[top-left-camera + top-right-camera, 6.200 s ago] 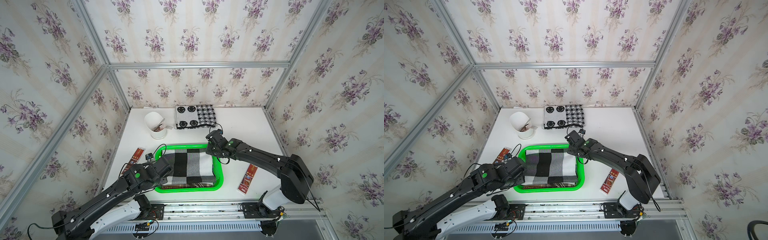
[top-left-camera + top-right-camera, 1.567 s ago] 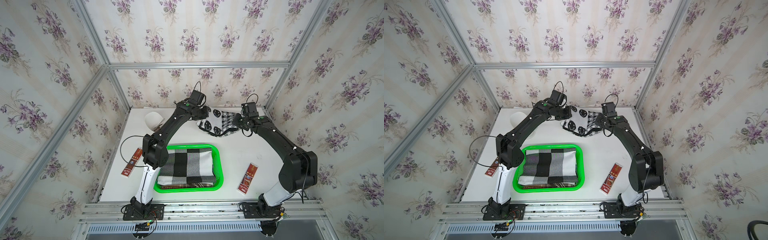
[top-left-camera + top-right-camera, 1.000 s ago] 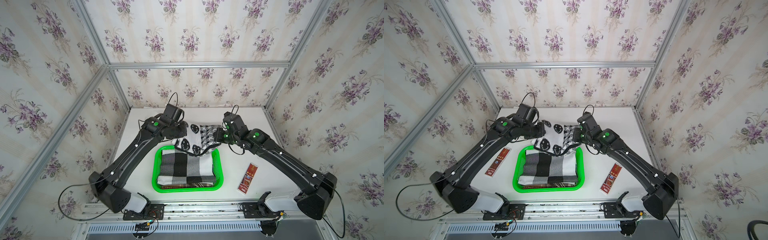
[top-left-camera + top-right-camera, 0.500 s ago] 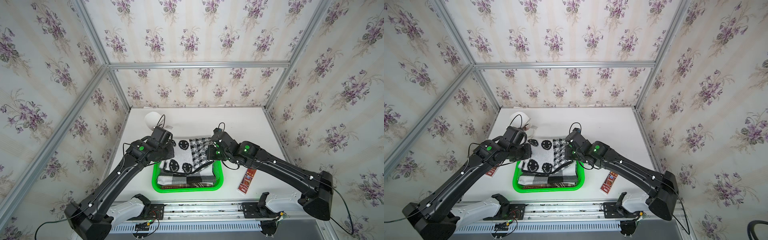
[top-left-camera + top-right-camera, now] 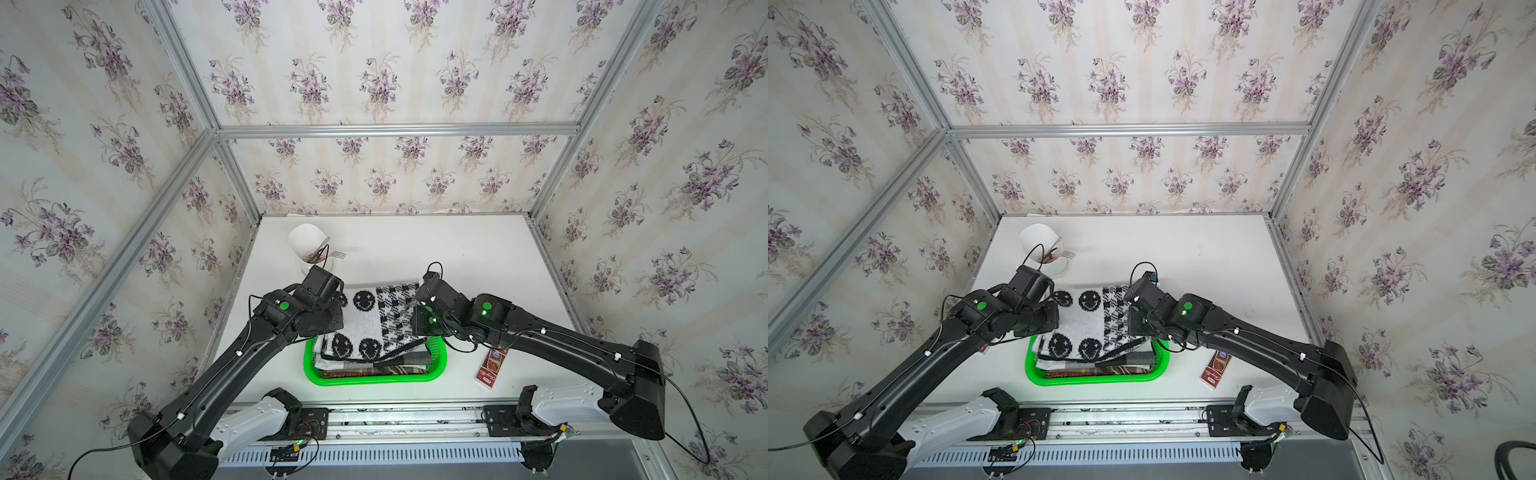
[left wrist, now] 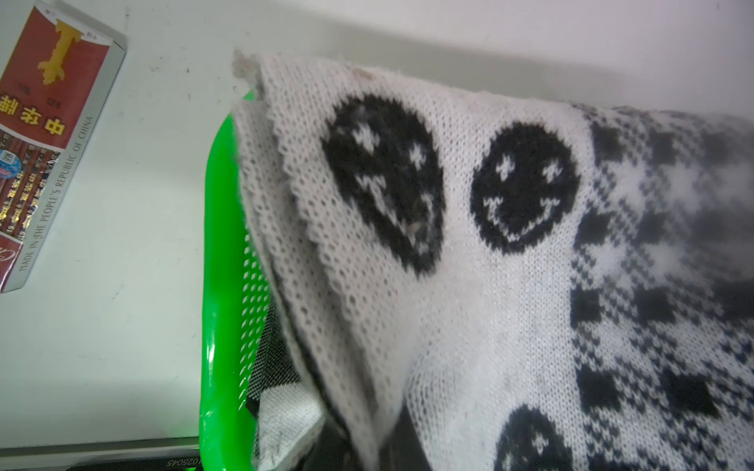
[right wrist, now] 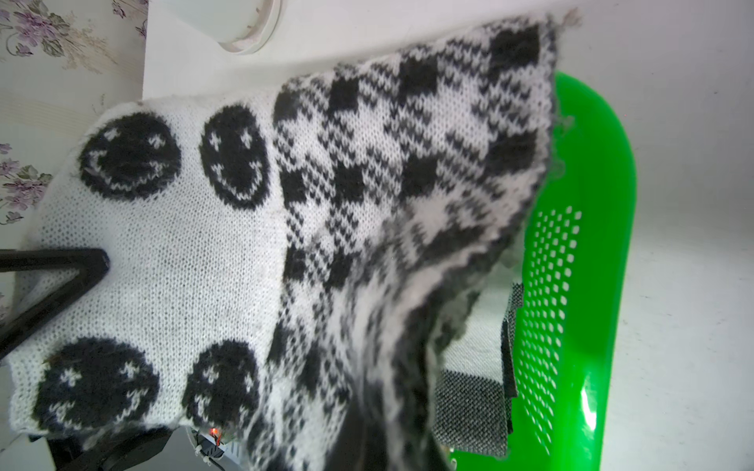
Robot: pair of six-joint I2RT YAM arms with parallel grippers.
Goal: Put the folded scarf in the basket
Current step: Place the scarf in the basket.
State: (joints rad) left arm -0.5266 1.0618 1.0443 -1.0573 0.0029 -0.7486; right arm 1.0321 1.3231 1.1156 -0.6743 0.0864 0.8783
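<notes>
The folded scarf (image 5: 374,320) (image 5: 1088,324) is white knit with black smiley faces and a black check half. It hangs spread between both grippers, over the bright green basket (image 5: 374,380) (image 5: 1092,379), its front edge sagging into it. My left gripper (image 5: 338,322) (image 6: 375,448) is shut on the scarf's (image 6: 449,244) smiley side. My right gripper (image 5: 415,324) (image 7: 367,448) is shut on the scarf's (image 7: 326,204) check side. Cloth covers both sets of fingertips. The basket (image 6: 216,285) (image 7: 591,244) sits below it in the wrist views.
A grey, black and white checked cloth (image 5: 374,363) (image 7: 469,395) lies folded in the basket. A white cup (image 5: 309,245) with a fork stands at the back left. One red packet (image 5: 492,365) lies right of the basket, another (image 6: 36,134) lies left of it.
Both arms have carried the scarf from the back of the table up and forward. It now hangs right over the basket, lower than half a second ago.
</notes>
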